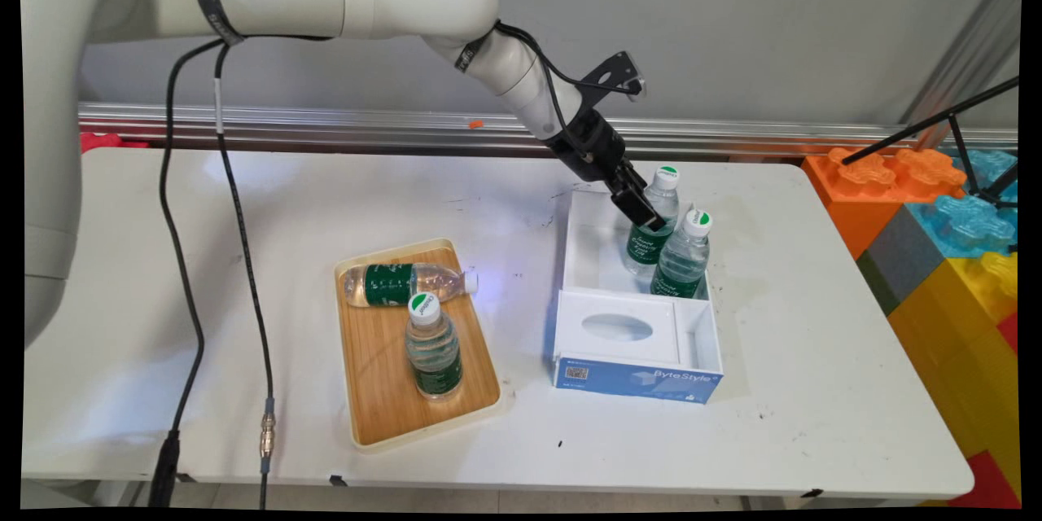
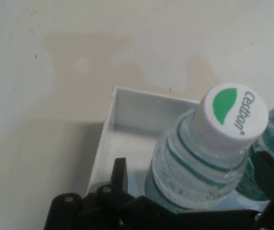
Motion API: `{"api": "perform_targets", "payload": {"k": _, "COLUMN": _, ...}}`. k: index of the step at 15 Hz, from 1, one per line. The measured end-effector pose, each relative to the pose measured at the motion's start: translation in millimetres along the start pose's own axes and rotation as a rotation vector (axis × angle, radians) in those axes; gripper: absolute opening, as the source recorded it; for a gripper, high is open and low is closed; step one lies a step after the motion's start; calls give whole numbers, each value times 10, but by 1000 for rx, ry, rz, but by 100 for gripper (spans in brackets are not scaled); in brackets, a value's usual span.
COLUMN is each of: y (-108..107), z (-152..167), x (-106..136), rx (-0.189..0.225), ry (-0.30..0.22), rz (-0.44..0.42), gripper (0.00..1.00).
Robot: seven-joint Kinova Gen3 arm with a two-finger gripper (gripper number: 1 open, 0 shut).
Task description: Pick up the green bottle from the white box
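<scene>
A white table (image 1: 244, 203) fills most of the main view, its top scuffed with small dark marks and faint brownish stains toward the far right. Behind it stands a plain grey wall (image 1: 733, 24), with a silvery metal rail (image 1: 326, 124) running along its foot, level with the table's far edge. To the right of the table is a stack of oversized toy-like building blocks (image 1: 936, 228) in orange, blue, grey, yellow and red. A thin black stand (image 1: 969, 148) crosses in front of them. Light is even and soft.
</scene>
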Motion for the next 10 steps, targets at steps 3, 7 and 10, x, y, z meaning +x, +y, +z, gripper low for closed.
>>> {"api": "perform_targets", "payload": {"k": 3, "y": -47, "z": 36, "x": -18, "rx": -20, "ry": 14, "rz": 4, "gripper": 100}}
{"api": "perform_targets", "payload": {"k": 7, "y": -85, "z": 57, "x": -47, "rx": -35, "ry": 25, "rz": 5, "gripper": 100}}
{"api": "perform_targets", "payload": {"k": 10, "y": -88, "z": 77, "x": -86, "rx": -58, "ry": 33, "rz": 9, "gripper": 100}}
